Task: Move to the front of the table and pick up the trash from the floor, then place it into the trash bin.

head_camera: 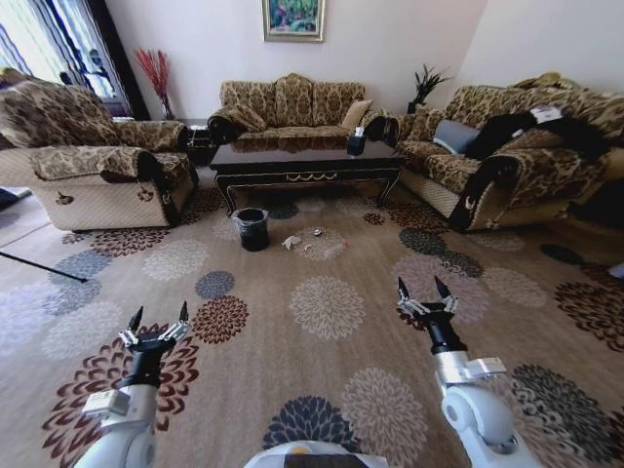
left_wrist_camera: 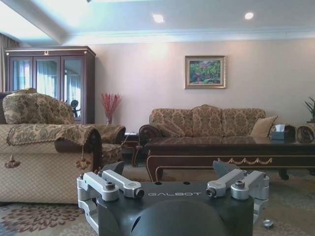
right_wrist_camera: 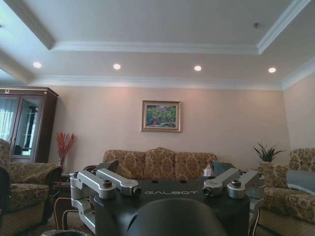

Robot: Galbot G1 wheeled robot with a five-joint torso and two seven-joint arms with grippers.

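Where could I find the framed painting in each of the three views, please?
Head view: painting on the far wall, above the sofa.
Left wrist view: painting on the wall above that sofa.
Right wrist view: painting above the sofa.
Shared landmark: red twigs beside the sofa.

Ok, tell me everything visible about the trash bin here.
The trash bin is a small round black bucket with a crinkly clear liner folded over its rim. It stands upright on the floor, just in front of the table, near its left front leg. The trash lies a little to its right, not touching it.
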